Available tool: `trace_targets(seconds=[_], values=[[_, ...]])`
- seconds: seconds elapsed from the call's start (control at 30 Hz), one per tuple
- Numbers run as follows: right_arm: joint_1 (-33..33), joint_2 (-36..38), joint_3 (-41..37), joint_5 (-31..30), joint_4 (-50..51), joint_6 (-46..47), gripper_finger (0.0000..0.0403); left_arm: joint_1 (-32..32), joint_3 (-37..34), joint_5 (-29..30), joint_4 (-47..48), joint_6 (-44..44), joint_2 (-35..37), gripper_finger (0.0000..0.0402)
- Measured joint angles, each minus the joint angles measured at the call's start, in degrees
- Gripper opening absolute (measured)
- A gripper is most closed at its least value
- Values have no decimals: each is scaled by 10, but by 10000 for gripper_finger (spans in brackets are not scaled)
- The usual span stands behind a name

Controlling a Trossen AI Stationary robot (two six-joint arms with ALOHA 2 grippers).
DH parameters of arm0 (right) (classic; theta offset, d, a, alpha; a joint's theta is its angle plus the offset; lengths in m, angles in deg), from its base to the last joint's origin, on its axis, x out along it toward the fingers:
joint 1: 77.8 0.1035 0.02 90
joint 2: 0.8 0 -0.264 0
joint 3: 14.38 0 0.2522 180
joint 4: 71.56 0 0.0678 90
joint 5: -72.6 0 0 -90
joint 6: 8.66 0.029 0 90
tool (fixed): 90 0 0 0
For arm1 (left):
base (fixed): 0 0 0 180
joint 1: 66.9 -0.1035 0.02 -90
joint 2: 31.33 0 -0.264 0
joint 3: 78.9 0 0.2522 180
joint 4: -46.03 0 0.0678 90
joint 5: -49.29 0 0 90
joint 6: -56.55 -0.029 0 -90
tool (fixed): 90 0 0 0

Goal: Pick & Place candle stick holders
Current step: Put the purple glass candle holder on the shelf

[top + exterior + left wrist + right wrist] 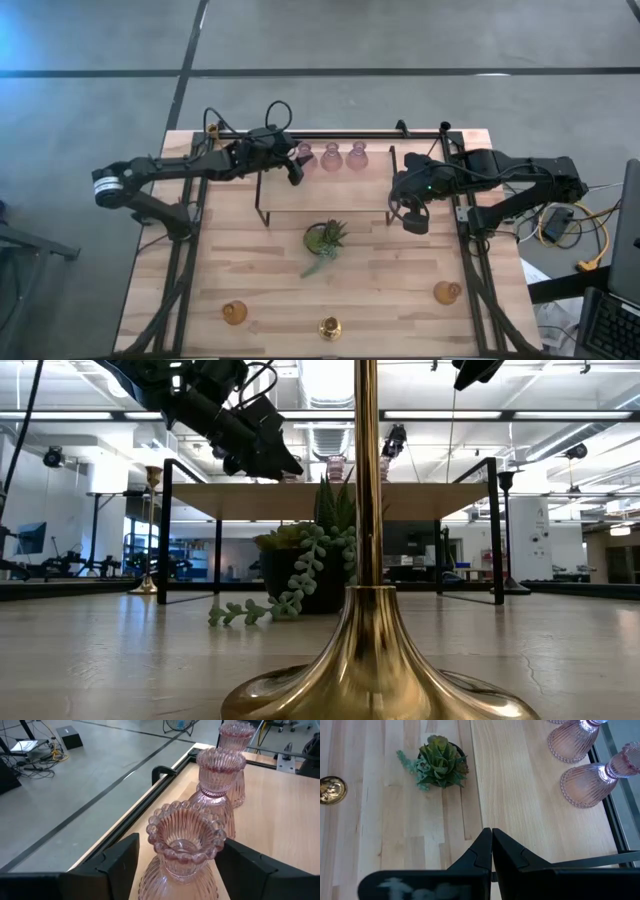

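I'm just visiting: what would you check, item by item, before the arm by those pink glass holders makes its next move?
1. Left tool open around the nearest pink holder: ok, a finger stands on either side of it.
2. Fingers clear of the glass: cannot tell, the gaps look narrow.
3. Three pink holders upright in a row on the raised shelf: ok.
4. Right tool shut and holding nothing, waiting over the shelf's right end: ok.
5. Holders left on the table: two amber holders and a brass holder near the front edge, so not ok, work remains.
6. Potted plant upright: ok.
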Motion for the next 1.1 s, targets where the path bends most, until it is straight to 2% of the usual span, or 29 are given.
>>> trace_targets(seconds=[0.27,0.67,0.73,0.9,1.1], values=[[0,0,0,0,0,0,8,0,24,-36,12,0,36,253],[0,0,0,0,1,0,8,0,122,-35,221,-37,154,253],[0,0,0,0,1,0,8,1,128,-57,239,-21,173,253],[0,0,0,0,-1,-2,8,28,94,-184,235,-4,185,252],[0,0,0,0,-4,-1,8,74,4,-149,96,0,151,252]])
